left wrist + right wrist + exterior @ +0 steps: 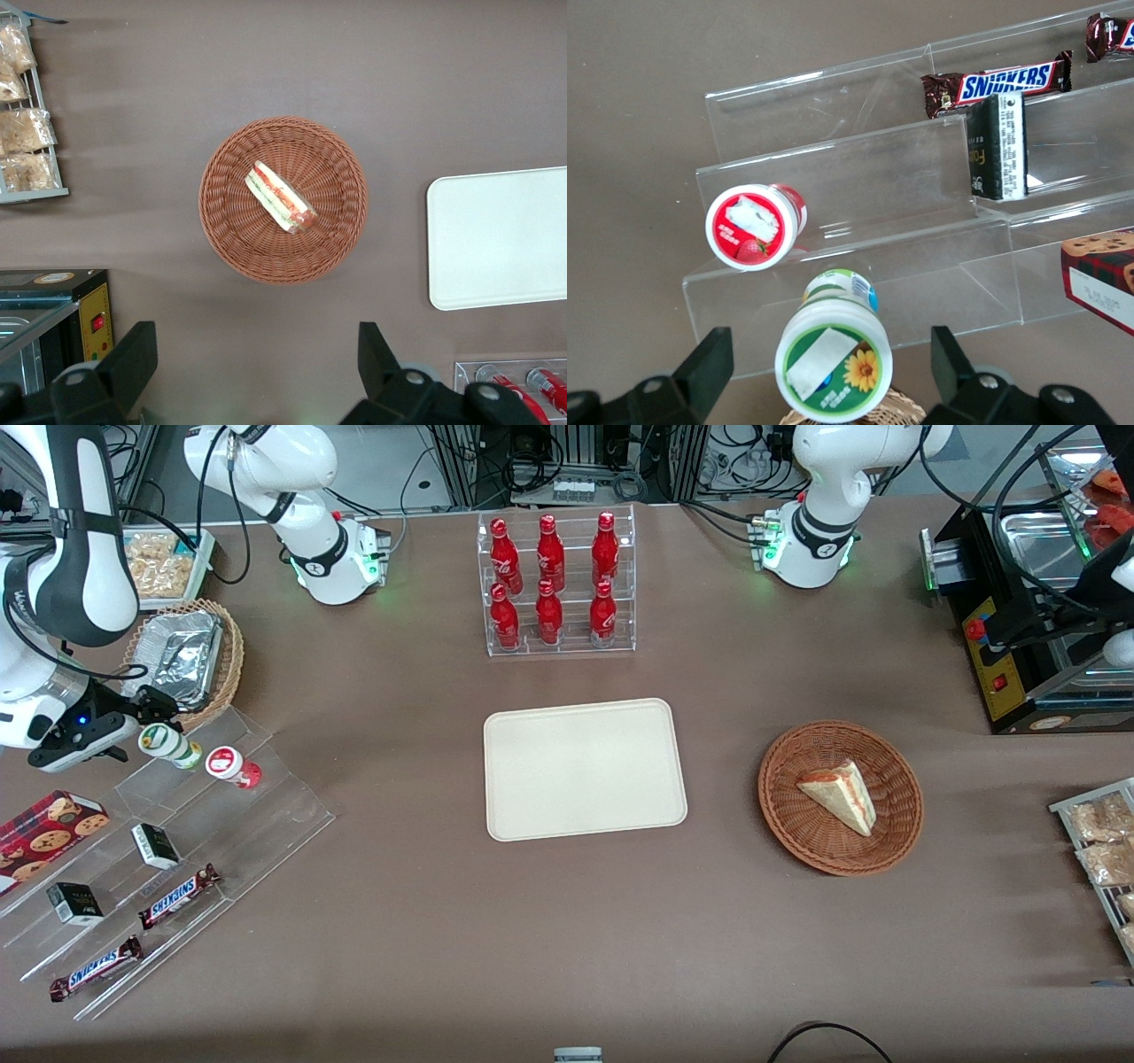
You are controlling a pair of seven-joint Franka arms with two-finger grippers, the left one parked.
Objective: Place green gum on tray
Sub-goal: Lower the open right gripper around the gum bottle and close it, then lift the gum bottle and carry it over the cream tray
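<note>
The green gum, a white bottle with a green-rimmed lid and a sunflower sticker, rests tilted on the top step of a clear acrylic stand at the working arm's end of the table. My gripper is open, with one finger on each side of the bottle's lid end and a gap showing on both sides. The cream tray lies flat at the table's middle with nothing on it.
A red-lidded bottle sits right beside the green gum. Snickers bars and black boxes fill the lower steps, and a cookie box sits on the top one. A wicker basket with a foil container is close to the gripper. A cola rack and a sandwich basket stand elsewhere.
</note>
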